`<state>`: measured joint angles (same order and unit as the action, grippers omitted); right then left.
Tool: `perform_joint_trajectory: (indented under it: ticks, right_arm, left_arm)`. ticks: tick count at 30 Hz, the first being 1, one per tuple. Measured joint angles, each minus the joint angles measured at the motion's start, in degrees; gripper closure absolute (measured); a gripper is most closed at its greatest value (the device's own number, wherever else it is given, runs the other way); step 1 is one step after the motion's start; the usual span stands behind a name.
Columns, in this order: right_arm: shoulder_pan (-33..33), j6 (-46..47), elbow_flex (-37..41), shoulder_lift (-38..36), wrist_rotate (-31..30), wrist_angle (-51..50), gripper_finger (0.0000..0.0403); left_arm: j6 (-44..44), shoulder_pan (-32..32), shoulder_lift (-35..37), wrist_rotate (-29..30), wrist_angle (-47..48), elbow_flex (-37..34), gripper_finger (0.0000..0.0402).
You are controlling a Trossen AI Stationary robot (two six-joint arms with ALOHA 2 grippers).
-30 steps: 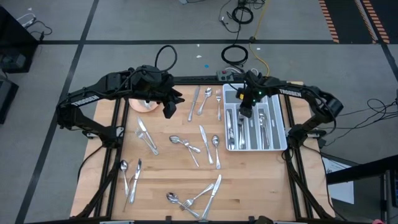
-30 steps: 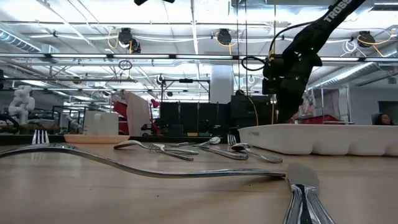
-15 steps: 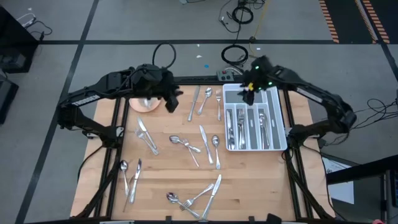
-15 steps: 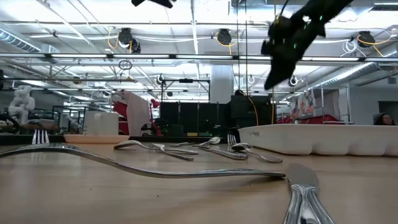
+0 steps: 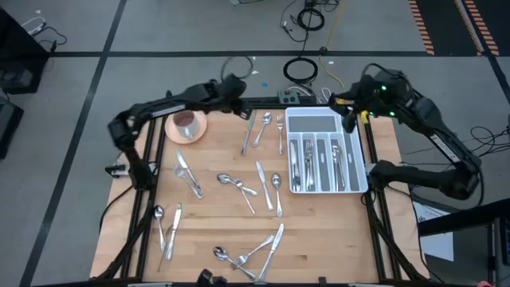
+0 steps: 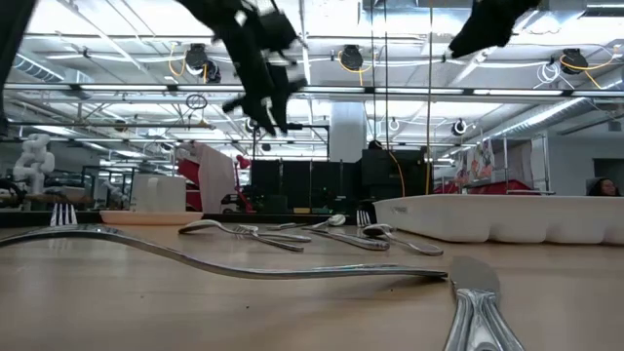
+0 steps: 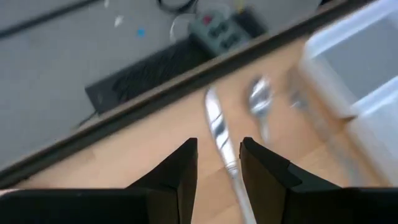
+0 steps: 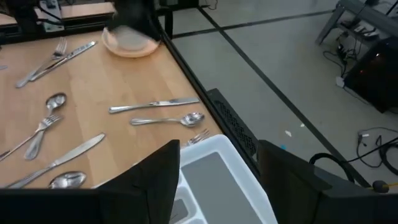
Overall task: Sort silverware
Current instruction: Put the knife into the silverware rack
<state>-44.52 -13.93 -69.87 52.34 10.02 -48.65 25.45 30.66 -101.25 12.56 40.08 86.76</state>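
Observation:
Silverware lies scattered over the wooden table [image 5: 215,219]. A knife [image 5: 249,131], a spoon [image 5: 262,127] and a fork [image 5: 280,134] lie near the far edge. More pieces rest in the white tray [image 5: 357,159] at the right. My left gripper [image 5: 241,105] hangs open over the far edge. In its wrist view the knife [image 7: 219,134] shows on the table beyond the gap between its fingers [image 7: 217,168]. My right gripper [image 8: 217,180] stands open, high above the tray's far right corner [image 5: 347,118], with nothing between its fingers.
A pink saucer with a cup [image 5: 186,125] sits at the far left of the table. Spoons, forks and knives lie in the middle [image 5: 239,185], at the left [image 5: 167,227] and by the near edge [image 5: 253,251]. A power strip [image 5: 293,96] lies beyond the far edge.
My left gripper has swung from above the pink saucer toward the table's right and far edge and come down over the knife there. My right gripper has risen out of the tray and drawn back toward the far right corner.

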Motion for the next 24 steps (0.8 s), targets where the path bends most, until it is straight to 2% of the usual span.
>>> perform_joint_trajectory:
  ticks: [8, 19, 24]
  right_arm:
    - [0.0, 1.1, 0.0, -4.5, 0.0, -4.1, 0.0199]
    - [0.0, 1.1, 0.0, -5.1, 0.4, -4.9, 0.0199]
    - [0.0, 1.2, 0.0, -5.1, 0.6, -5.6, 0.0199]
  left_arm:
    - [4.3, -2.1, -12.7, -4.0, 4.3, 0.0, 0.0277]
    - [10.6, -5.3, -15.5, -5.7, 1.8, 0.1, 0.0277]
    - [11.8, -4.9, -19.4, -11.9, 1.5, 0.1, 0.0277]
